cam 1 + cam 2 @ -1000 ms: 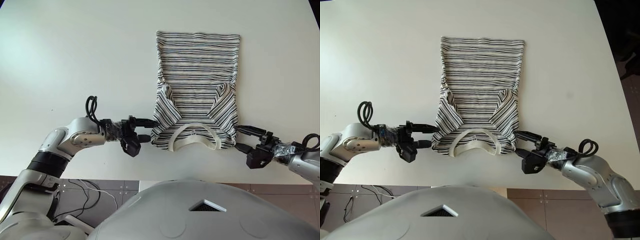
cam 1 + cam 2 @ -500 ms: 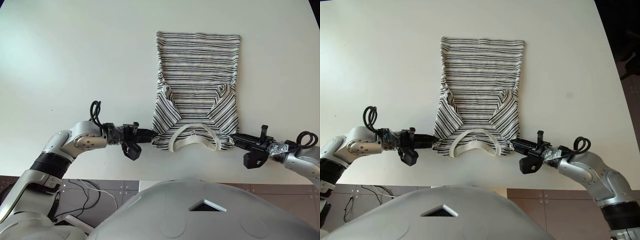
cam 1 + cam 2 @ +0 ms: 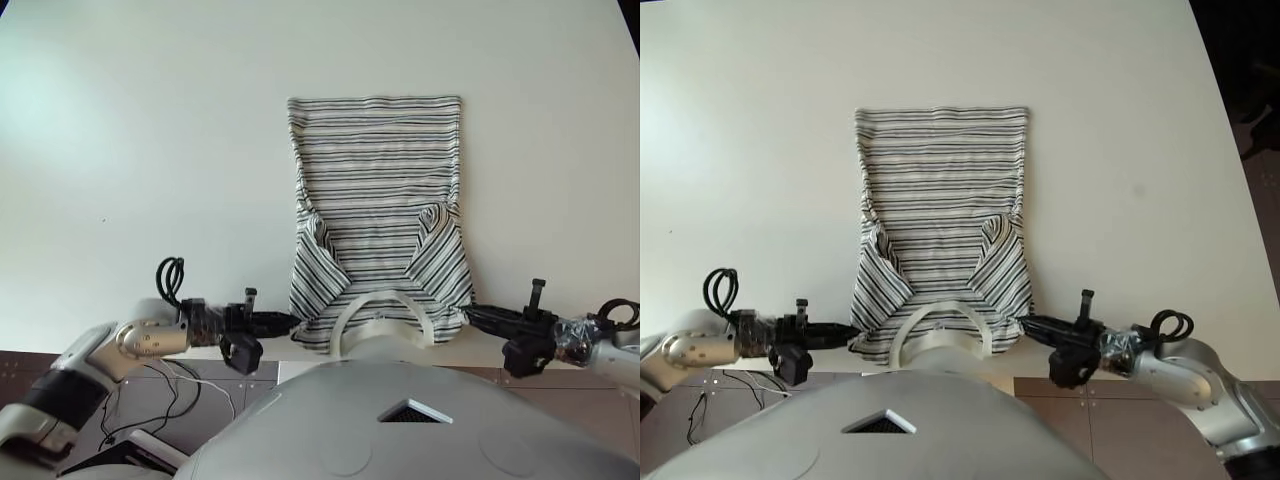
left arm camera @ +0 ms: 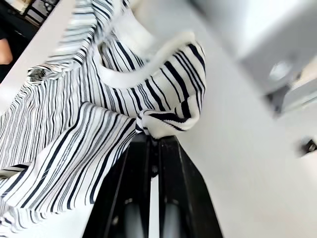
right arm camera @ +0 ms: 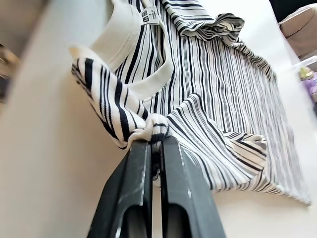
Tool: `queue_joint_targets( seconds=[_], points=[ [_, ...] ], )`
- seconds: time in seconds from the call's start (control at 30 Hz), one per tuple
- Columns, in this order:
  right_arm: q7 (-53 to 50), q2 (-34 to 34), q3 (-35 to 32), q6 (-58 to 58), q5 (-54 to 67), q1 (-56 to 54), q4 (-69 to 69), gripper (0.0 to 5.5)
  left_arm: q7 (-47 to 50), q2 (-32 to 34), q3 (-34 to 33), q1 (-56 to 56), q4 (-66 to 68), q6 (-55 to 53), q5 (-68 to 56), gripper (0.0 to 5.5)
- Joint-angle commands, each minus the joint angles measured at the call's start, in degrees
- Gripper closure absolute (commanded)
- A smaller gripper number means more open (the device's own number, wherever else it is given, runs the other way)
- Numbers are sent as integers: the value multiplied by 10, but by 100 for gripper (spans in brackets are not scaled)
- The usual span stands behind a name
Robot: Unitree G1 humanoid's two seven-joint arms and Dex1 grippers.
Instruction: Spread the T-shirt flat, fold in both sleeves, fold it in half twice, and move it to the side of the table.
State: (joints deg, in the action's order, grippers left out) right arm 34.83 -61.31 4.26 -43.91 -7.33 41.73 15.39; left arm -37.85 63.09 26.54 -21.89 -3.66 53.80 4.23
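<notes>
Left pincer (image 4: 154,143): clamped on T-shirt (image 3: 380,190) shoulder corner.
Right pincer (image 5: 154,141): clamped on opposite corner.
Risk: uneven lift, loosening tucked sleeves.

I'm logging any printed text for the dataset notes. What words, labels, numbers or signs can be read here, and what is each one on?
Neck tag, sewn inside the collar of the striped T-shirt: it carries dark print, but this is too small and blurred to read.
No other word, number or sign can be read in these views.
</notes>
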Motion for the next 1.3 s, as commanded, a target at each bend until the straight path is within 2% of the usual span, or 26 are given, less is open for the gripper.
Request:
queue_joint_targets(
  seconds=[0.03,0.1,0.2,0.4,0.53,0.63,0.87,1.3],
  points=[
    [28,-21,-9,-3,92,46,63,540,0,45,-23,-65,-99,-51,-121,536],
    [33,-11,-17,17,141,35,82,540,7,32,-50,-53,-133,-86,-187,536],
    [22,29,-19,75,188,-36,84,540,18,-26,-90,17,-115,-161,-253,536],
    [-65,181,-11,240,165,-302,-57,540,76,-198,-84,217,54,-269,-83,536],
    [-122,253,4,288,94,-422,-169,540,124,-294,-79,334,178,-296,3,536],
    [-150,291,17,298,48,-491,-242,540,163,-342,-76,413,296,-299,59,536],
    [-197,343,34,279,-22,-580,-373,540,235,-388,-84,508,483,-255,125,536],
    [-248,385,60,252,-92,-711,-576,540,290,-408,-85,552,620,-224,163,526]
  ],
)
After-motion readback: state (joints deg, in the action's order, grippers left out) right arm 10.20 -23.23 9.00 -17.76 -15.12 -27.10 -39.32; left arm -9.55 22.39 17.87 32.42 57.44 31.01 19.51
